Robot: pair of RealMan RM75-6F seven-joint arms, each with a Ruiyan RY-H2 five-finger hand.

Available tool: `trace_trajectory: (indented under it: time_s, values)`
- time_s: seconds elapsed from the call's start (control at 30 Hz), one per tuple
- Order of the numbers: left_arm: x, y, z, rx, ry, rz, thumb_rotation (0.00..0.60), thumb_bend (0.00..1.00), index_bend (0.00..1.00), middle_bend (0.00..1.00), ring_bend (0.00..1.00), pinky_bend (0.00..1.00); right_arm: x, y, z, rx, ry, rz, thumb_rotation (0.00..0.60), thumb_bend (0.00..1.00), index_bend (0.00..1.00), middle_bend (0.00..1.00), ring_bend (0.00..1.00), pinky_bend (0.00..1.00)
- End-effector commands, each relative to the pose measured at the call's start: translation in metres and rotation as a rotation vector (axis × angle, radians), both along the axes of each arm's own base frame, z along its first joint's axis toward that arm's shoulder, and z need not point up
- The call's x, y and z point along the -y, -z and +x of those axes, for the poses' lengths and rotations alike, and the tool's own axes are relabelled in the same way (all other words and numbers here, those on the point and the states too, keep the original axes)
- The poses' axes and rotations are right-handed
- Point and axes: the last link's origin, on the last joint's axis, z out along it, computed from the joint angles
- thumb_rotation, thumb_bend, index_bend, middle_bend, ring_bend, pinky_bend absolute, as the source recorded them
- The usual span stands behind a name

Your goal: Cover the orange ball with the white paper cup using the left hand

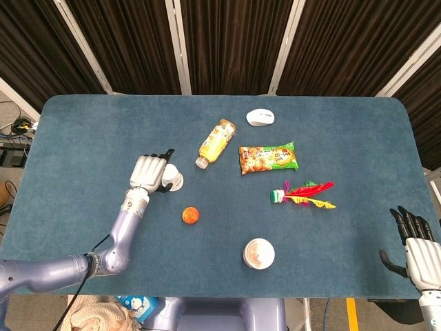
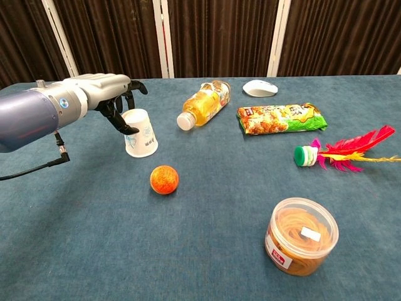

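Observation:
The white paper cup [image 1: 173,178] [image 2: 140,133] stands upside down on the blue table, left of centre. The orange ball [image 1: 190,215] [image 2: 164,179] lies just in front of it and slightly to the right, a short gap apart. My left hand [image 1: 147,172] [image 2: 100,94] is at the cup's left side. Its fingers arch behind the cup and the thumb reaches the near left wall, with the cup still resting on the table. My right hand [image 1: 415,249] hovers above the table's near right corner, fingers spread and holding nothing.
A yellow drink bottle [image 1: 216,142] [image 2: 203,103] lies behind and right of the cup. Further right are a white mouse [image 1: 260,117], a snack packet [image 1: 268,158] and a feather shuttlecock [image 1: 303,194]. A round lidded tub [image 1: 259,254] [image 2: 301,236] stands near the front edge.

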Motion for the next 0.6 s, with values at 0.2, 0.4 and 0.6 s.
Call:
trace_trajectory:
  time_s: [0.2, 0.4, 0.6]
  values:
    - [-0.0018, 0.0032, -0.0005, 0.004, -0.006, 0.002, 0.600, 0.27, 0.21, 0.37, 0.32, 0.39, -0.0004, 0.0002, 0.0003, 0.001, 0.000, 0.001, 0.600, 0.35, 0.00, 0.00, 0.00, 0.03]
    - [0.0016, 0.0068, 0.0003, 0.001, 0.002, -0.014, 0.600, 0.29, 0.28, 0.41, 0.36, 0.42, -0.0003, 0.0001, 0.0002, 0.000, 0.001, 0.000, 0.600, 0.35, 0.00, 0.00, 0.00, 0.03]
    - [0.0068, 0.0020, 0.0026, 0.006, 0.026, -0.021, 0.600, 0.29, 0.29, 0.42, 0.36, 0.42, -0.0005, 0.0004, 0.0005, 0.000, 0.000, 0.001, 0.600, 0.35, 0.00, 0.00, 0.00, 0.03]
